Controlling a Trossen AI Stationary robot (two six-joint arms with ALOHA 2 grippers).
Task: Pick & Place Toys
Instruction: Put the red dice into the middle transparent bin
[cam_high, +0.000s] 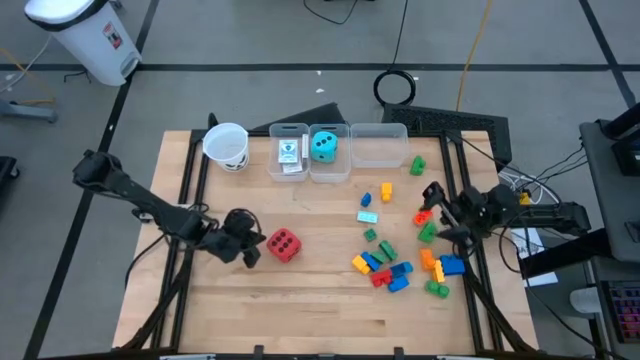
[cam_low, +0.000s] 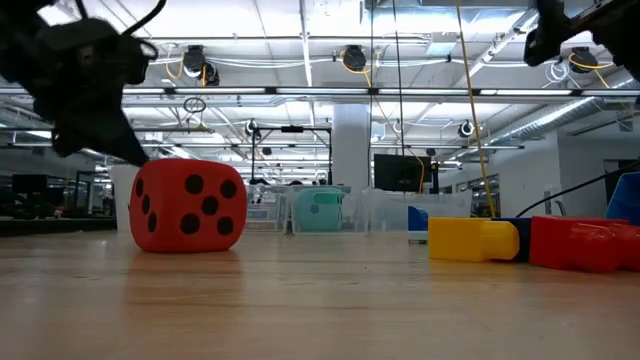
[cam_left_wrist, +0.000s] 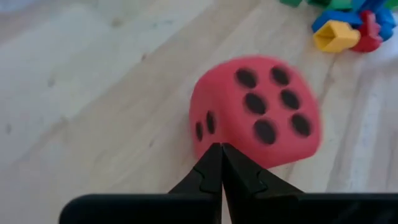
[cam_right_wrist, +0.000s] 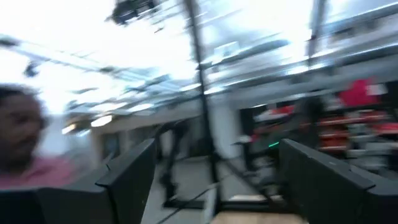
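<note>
High view | L claw (cam_high: 252, 246) clenched, empty, beside red die (cam_high: 284, 244) | R claw (cam_high: 447, 221) released, near bricks (cam_high: 385, 268)

Setting: open industrial lab hall. Evidence: exposed ceiling trusses (cam_low: 330, 92), hanging lamps (cam_low: 352, 57), wall monitor (cam_low: 400, 172), taped concrete floor (cam_high: 250, 40), trailing cables (cam_high: 400, 30).

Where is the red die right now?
Seen from above, the red die sits on the wooden table left of centre, just beside the shut left pincer, with the scattered plastic bricks off to its right.
</note>
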